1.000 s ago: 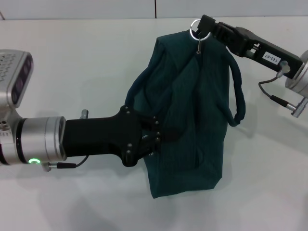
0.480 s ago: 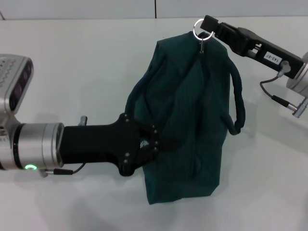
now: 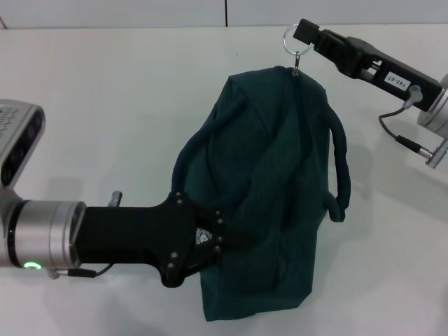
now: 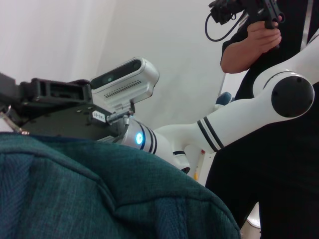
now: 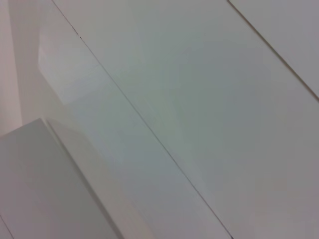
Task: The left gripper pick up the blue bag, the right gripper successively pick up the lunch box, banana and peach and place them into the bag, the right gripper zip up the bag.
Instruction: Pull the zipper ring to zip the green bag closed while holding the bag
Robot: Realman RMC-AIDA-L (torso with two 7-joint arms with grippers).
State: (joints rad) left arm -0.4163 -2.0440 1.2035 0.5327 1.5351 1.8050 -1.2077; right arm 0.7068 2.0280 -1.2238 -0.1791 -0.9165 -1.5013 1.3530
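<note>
Nearest us in the head view, our left gripper (image 3: 222, 241) comes in from the left on its black arm, clamped shut on a fold of the bag (image 3: 269, 189) along the bag's left side. The bag sits on the white surface (image 3: 105, 105), slumped and creased, its top closed. One handle (image 3: 192, 150) arches out on the left just above our left gripper. The other handle (image 3: 341, 171) loops out on the right side of the bag.

Farther back, at the bag's top end, the ring pull (image 3: 292, 37) stands clear of the fabric, joined to the bag by its small tab. Our right gripper (image 3: 305, 31) reaches in from the upper right with its tip touching the ring. Its fingers are closed on the ring.

From the left wrist view we see the teal fabric (image 4: 99, 194) close up, with our right arm (image 4: 60, 107) beyond it.

The right wrist view shows only pale panels.
</note>
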